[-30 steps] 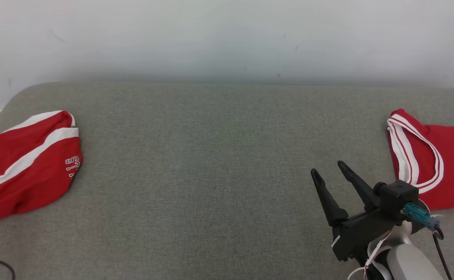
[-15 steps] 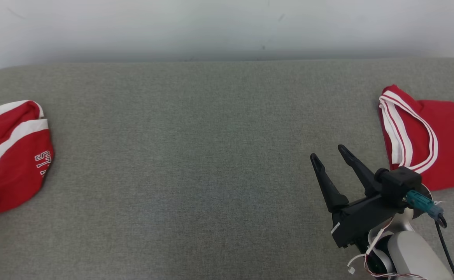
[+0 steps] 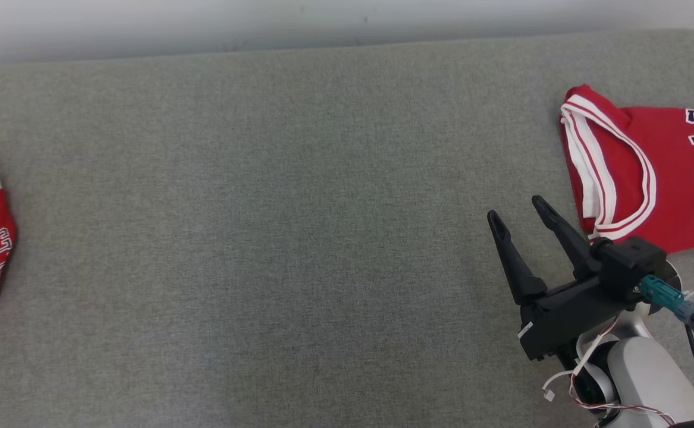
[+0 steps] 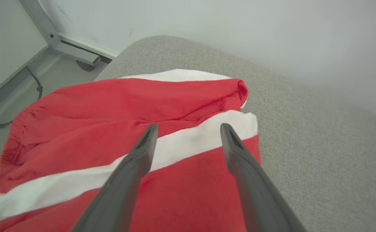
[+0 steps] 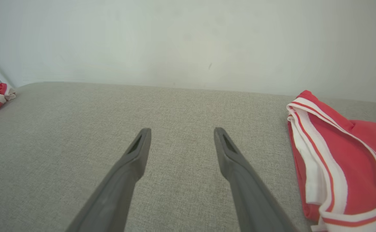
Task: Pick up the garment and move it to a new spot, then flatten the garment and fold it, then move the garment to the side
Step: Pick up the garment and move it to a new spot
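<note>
Two red garments lie well apart on a grey upholstered surface [image 3: 299,208] set against a pale wall [image 5: 188,38]: a jersey [image 3: 638,172] with white-and-red trim and dark lettering at the robot's right, and a white-striped red garment [image 4: 78,129] at the far left edge. The robot's two grippers are both spread wide and hold nothing. The right gripper [image 3: 515,208] hangs over bare fabric just beside the jersey's trimmed edge, apart from it. The left gripper [image 4: 188,126] is poised over the striped garment, fingers pointing across its white band; whether they touch the cloth cannot be told. The head view brings out the lettering on both garments, while the left wrist view adds the surface's rounded corner, a grey metal post [image 4: 39,22] and a dark cable [image 4: 36,82] on the floor.
</note>
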Robot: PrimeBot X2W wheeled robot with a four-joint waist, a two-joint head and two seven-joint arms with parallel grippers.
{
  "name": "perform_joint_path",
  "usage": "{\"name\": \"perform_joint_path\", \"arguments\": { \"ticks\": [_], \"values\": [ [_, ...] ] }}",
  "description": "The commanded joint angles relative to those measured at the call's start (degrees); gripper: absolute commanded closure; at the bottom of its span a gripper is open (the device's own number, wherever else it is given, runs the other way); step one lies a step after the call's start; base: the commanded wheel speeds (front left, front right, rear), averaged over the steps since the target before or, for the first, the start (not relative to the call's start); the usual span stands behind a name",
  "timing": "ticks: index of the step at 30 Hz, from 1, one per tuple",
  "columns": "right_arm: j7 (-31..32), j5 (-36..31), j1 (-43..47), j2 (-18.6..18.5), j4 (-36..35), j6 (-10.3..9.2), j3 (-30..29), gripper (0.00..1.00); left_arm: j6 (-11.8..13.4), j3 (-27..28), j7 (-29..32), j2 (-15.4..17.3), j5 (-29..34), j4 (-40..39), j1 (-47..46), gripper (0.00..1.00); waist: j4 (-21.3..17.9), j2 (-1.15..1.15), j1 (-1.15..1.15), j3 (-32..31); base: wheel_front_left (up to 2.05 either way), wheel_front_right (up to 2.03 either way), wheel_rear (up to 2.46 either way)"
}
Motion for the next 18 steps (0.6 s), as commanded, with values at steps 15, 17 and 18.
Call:
{"name": "perform_joint_path", "arguments": {
  "ticks": [15,17,18],
  "values": [
    [1.8,-1.3,-0.8,-0.4,-2.9,-0.07,-0.1,0.0,0.1,-3.9,14.4,0.4,-6.6,9.2,-7.1,0.0,-0.5,-0.01,0.0,4.0,0.0,0.0,0.0],
    [1.8,-1.2,-0.8,-0.6,-3.0,-0.07,-0.1,0.0,0.1,-4.1,15.3,0.1,-7.4,10.5,-7.3,0.0,-0.6,-0.01,0.0,4.2,0.0,0.0,0.0],
    [1.9,-1.2,-0.9,-0.7,-3.0,-0.07,-0.1,0.0,0.1,-4.6,16.0,0.0,-7.1,11.2,-7.3,0.0,-0.6,-0.01,0.0,4.3,0.0,0.0,0.0]
  ]
}}
